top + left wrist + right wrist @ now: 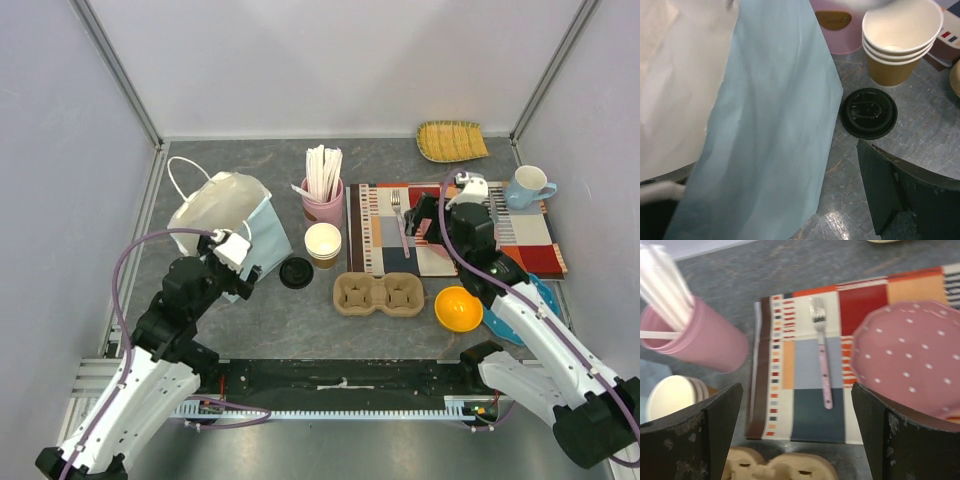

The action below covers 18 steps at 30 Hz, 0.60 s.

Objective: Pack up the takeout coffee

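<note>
No takeout coffee with a lid on shows in any view. A stack of brown paper cups stands uncovered, cream-white inside. A loose black lid lies flat just to its left. My left gripper is open, raised beside the bag. The bag's pale blue side fills the space ahead, and only the right finger shows clearly. My right gripper hangs open over the striped placemat, holding nothing.
A pulp cup carrier lies in front of the cups. A pink cup of wooden sticks, a pink fork, a dotted pink bowl, an orange bowl, a blue mug and a woven tray surround it.
</note>
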Available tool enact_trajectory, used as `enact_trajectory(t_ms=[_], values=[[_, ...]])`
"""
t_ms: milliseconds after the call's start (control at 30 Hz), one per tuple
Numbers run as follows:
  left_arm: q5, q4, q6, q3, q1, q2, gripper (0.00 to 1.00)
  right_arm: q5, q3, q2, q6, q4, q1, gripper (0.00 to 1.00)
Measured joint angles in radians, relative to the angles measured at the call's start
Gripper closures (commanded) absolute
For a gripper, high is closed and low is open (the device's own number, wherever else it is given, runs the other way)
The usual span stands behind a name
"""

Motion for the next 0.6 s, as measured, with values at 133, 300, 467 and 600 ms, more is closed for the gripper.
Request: enact_trajectory(t_ms=[133,300,467,600], values=[[0.036,0.067,-0.037,-0.089,0.043,-0.024,0.0,0.117,-0.108,-0.078,0.013,0.035,-0.001,0.02],[0.101,0.106,-0.052,-0.072,0.057,-0.043,0.0,0.151,-0.125,-0.105,0.006,0.058,-0.002,0.02],[0.142,0.111,-0.033,0.037,0.057,-0.006,0.0,0.139,-0.117,-0.085,-0.005,0.068,-0.002,0.02],[0.191,0.113,-0.009,0.135,0.057,0.011,0.0,0.115,-0.102,-0.06,-0.012,0.072,-0.002,0.02]])
